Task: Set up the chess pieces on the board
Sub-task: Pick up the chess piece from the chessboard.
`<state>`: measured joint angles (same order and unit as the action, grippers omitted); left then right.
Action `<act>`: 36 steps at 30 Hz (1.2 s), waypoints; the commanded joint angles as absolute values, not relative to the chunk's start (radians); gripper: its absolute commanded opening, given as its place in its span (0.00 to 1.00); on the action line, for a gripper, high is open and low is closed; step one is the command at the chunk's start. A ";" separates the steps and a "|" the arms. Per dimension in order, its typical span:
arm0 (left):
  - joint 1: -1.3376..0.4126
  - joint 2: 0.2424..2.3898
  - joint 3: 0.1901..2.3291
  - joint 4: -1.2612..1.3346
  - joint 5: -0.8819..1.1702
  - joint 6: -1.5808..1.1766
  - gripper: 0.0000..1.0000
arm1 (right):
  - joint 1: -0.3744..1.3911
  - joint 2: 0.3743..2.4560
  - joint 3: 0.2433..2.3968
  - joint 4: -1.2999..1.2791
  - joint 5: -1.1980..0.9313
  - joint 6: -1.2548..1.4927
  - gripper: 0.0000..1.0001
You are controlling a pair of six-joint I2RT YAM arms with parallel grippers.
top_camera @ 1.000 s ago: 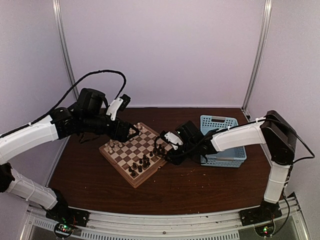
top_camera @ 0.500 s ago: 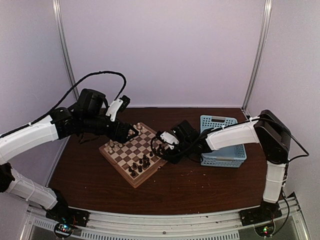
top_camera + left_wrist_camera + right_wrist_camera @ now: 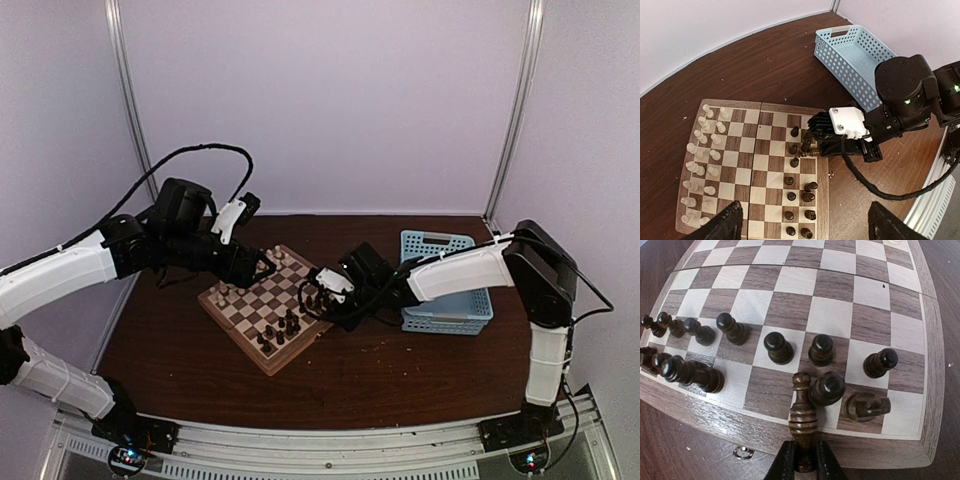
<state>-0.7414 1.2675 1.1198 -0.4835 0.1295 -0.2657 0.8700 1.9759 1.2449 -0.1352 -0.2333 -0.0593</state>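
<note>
Right gripper [image 3: 802, 460] is down at the right-hand edge of the chessboard [image 3: 840, 315], and its fingers are pinched tight on the foot of a tall dark chessman [image 3: 803, 415] with a ribbed stem. The piece is tipped well over, above a square in the outermost row, right by the tan border. A dark pawn [image 3: 826, 388] sits just beside it, close enough to look as if it touches. One square along, another dark piece [image 3: 867, 406] stands upright.

In the left wrist view, the rest of the dark chessmen [image 3: 800, 200] are gathered along the board's right side in loose rows, some bunched together. The cream chessmen [image 3: 705, 165] stand in two tidier rows along the opposite side. The middle squares between the two camps are bare.

Left gripper [image 3: 268, 265] hangs above the far left part of the board, with its two fingers [image 3: 732, 220] spread wide and nothing between them.

From above, the board sits turned like a diamond near the middle of the dark brown table [image 3: 400, 370]. The light blue lattice basket [image 3: 450, 320] lies on the table to the board's right, just behind the right arm's wrist. What can be seen of its inside is empty.
</note>
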 commanded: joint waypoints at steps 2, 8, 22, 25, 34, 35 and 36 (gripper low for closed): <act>-0.741 1.241 1.134 -0.476 0.111 -0.247 0.86 | 0.880 1.892 1.188 -0.107 -0.301 -0.088 0.14; -0.741 1.230 1.135 -0.478 0.111 -0.249 0.86 | 0.881 1.788 1.141 -0.124 -0.368 -0.127 0.14; -0.731 1.292 1.144 -0.254 0.310 -0.706 0.75 | 0.881 1.483 1.048 0.049 -0.398 0.015 0.15; -0.713 1.307 1.119 -0.153 0.376 -0.818 0.71 | 0.882 1.463 1.061 0.057 -0.410 0.033 0.15; -0.712 1.372 1.172 -0.143 0.501 -0.884 0.60 | 0.893 1.464 1.125 0.023 -0.452 0.014 0.15; -0.712 1.375 1.171 -0.148 0.496 -0.885 0.60 | 0.893 1.465 1.130 0.026 -0.457 0.014 0.15; -0.712 1.377 1.166 -0.148 0.492 -0.886 0.59 | 0.895 1.467 1.135 0.027 -0.461 0.014 0.16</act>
